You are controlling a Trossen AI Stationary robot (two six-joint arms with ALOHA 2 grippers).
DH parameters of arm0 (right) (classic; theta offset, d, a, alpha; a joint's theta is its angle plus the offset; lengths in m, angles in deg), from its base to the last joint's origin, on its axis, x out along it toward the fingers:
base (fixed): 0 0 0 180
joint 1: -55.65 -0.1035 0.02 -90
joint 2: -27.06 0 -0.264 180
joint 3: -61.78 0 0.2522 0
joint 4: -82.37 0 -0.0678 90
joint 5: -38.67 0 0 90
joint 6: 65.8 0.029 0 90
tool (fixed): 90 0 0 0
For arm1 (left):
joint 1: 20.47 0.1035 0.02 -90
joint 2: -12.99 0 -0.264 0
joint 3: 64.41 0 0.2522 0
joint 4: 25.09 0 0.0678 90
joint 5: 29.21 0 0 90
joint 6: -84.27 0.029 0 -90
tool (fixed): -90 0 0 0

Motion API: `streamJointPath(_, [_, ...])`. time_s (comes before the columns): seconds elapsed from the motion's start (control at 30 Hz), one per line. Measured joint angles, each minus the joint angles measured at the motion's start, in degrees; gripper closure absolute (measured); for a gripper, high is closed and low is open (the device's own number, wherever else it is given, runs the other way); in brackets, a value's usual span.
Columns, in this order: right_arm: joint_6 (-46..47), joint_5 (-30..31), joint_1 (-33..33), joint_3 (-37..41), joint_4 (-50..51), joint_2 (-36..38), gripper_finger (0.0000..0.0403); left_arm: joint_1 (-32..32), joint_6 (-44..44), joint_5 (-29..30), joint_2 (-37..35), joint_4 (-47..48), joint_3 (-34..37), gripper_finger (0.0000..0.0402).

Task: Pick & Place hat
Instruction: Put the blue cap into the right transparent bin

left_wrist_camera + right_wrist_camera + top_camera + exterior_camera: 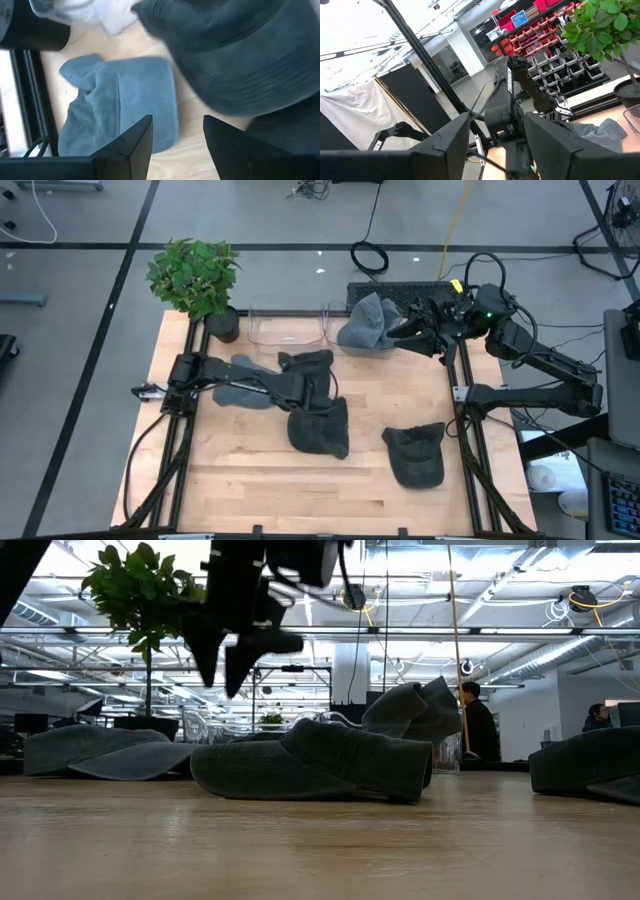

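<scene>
Several hats lie on the wooden table. A grey-blue hat [238, 393] lies flat at the left and shows in the left wrist view [120, 105]. Dark hats lie at the middle [305, 361], the near middle [320, 430] and the near right [415, 455]. Another grey-blue hat [366, 326] rests on the right end of a clear container [285, 330] at the far edge. My left gripper [325, 385] is open and empty above the middle hats [175, 145]. My right gripper [405, 332] is open and empty [495, 145], just right of the far hat.
A potted plant [195, 278] stands at the table's far left corner. A black keyboard-like slab [400, 288] lies behind the far edge. Bare wood shows along the near edge [250, 490]. People stand in the room beyond the table [478, 720].
</scene>
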Motion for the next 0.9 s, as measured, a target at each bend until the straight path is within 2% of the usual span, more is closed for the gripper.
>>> streamJointPath(0.23, [-0.3, 0.0, 0.0, 0.0, 0.0, 0.0, 0.0220, 0.0, -2.1, -0.9, 0.0, -2.2, 6.8, 0.0215])
streamJointPath(0.53, [-0.5, 0.1, 0.0, 0.0, 0.0, 0.0, 0.0220, 1.7, -0.1, 0.2, -0.1, -13.2, 14.1, 0.0215])
streamJointPath(0.9, [-0.6, 0.1, 0.0, 0.0, 0.0, 0.0, 0.0220, 4.3, 2.6, 0.7, -0.1, -17.1, 18.9, 0.0215])
